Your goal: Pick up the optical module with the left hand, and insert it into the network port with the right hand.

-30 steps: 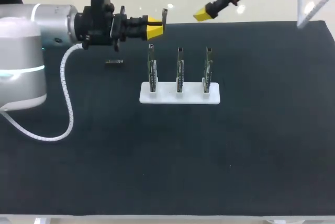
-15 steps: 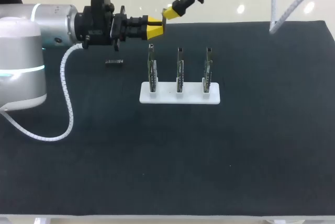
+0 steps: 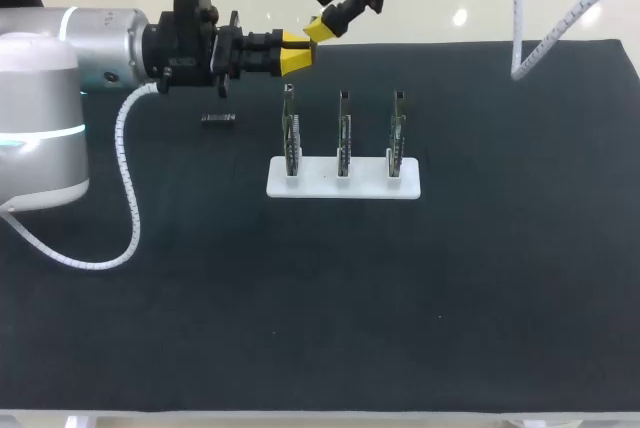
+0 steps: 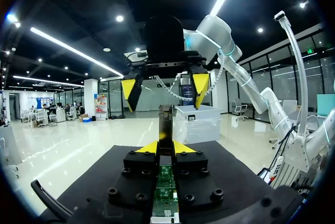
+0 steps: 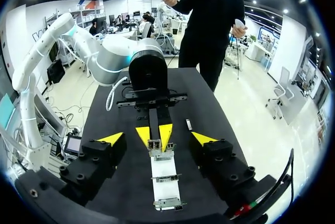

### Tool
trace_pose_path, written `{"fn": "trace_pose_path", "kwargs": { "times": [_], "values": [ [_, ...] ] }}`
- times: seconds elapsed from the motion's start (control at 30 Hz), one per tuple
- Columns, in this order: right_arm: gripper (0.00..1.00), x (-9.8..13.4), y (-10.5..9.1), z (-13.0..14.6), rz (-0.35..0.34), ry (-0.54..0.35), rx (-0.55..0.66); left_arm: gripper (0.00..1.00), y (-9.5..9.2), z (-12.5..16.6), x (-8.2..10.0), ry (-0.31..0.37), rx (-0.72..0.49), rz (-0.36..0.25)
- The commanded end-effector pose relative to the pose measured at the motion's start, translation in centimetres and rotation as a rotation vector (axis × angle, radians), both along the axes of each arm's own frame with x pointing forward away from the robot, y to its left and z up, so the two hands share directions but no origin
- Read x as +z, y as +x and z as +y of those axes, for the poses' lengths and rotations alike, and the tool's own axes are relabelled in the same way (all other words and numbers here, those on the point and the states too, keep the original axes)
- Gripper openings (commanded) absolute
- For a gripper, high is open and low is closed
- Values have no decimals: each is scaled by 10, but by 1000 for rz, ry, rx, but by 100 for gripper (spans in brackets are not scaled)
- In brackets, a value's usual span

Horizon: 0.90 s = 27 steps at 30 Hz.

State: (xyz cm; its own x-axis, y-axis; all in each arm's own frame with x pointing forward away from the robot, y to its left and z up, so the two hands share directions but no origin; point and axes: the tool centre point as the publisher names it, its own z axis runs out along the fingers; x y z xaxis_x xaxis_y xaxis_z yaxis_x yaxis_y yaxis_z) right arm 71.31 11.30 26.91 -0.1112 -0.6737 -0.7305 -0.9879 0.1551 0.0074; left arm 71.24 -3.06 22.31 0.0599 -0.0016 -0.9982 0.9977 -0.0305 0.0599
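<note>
Optical module (image 4: 165,123) is being gripped by left tool (image 4: 165,147), which is clenched on it from two sides, yellow tips pressing its lower part. Module is being seen as a slim dark bar, greyish metal toward far end. A green circuit-board strip is showing at near end, btwn the tool's black finger blocks. It is being held in the air over the far middle part of the counter (image 3: 300,298), clear of the black surface, sticking out past the tips.

Right tool (image 4: 165,92) is being held released just ahead of left tool. Its yellow tips are being kept one on each side of module's far end, w/ gaps showing on both sides. In head view the two tools are being seen almost meeting near counter's far edge.

White base (image 3: 343,186) is being carried by counter near ctr, w/ three upright network port boards (image 3: 343,133) in a row on it. Small dark part (image 3: 217,119) is being seen lying left of base, apart from it.
</note>
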Motion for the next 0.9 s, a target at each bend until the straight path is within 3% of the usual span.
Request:
{"fn": "trace_pose_path", "kwargs": {
  "times": [0.03,0.17,0.7,0.83,0.9],
  "values": [
    [57,-3,-2,1,-6,5,-7,0,1,0,0,0,0,-1],
    [49,-6,-2,3,-14,8,-17,0,1,0,0,0,0,-1],
    [42,-7,-3,9,-14,4,-29,0,1,0,0,0,0,-1],
    [34,-6,-3,9,-11,1,-28,0,1,0,0,0,0,-1],
    [22,-6,-2,9,-11,-1,-26,0,1,0,0,0,0,-1]
  ]
}}
